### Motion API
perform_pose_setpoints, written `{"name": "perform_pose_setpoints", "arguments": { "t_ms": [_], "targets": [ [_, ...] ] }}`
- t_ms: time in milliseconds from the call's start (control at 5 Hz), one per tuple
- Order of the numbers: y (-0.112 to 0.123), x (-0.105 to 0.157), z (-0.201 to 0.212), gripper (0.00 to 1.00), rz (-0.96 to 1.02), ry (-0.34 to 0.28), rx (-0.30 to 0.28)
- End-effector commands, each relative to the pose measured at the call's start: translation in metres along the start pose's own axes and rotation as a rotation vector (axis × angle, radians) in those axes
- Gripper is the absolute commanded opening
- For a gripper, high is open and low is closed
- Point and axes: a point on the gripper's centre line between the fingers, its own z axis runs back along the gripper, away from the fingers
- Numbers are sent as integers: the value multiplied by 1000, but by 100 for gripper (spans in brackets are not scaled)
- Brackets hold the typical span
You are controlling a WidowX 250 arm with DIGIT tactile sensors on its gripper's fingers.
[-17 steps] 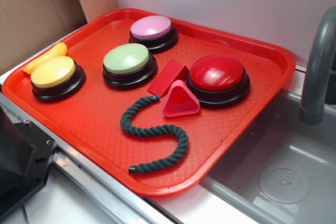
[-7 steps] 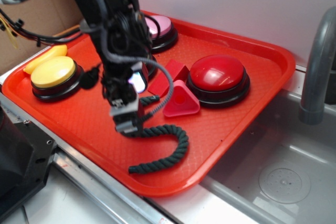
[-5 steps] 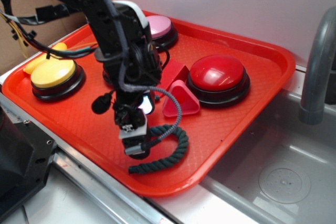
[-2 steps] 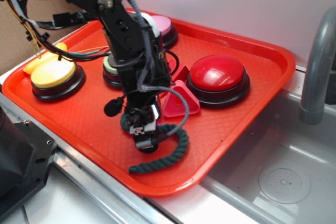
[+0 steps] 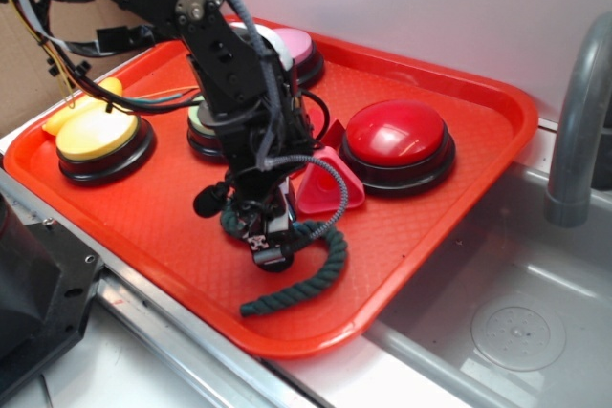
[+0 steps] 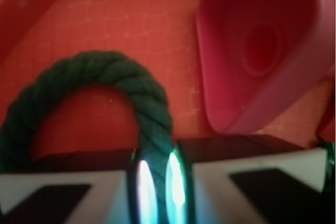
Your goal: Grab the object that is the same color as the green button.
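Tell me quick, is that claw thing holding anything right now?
Tool: closed on the dark green rope, pinching it between both fingers just above the red tray.

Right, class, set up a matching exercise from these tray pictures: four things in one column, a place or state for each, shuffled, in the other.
Things:
1. rope
2. red button
3. yellow button
4. pink triangular block

Places or states:
A. at the tray's left end
B. pinched in the tool
C. between the rope and the red button
D. at the right, the largest button

Pairs: 1-B, 2-D, 3-A, 4-C
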Motion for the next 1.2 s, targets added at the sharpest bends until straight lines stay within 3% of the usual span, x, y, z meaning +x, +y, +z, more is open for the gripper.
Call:
{"name": "perform_pose_setpoints", "arguments": {
  "t_ms": [0,200,400,600,800,1000],
  "targets": [
    [0,11,45,0,130,17,72],
    [19,1,97,0,309,-58,81],
    [36,-18,129,0,432,-84,94],
    [48,-43,160,0,539,-110,70],
    [49,-64,183,0,665,-124,122],
    [51,-71,187,0,723,-90,101]
  ]
}}
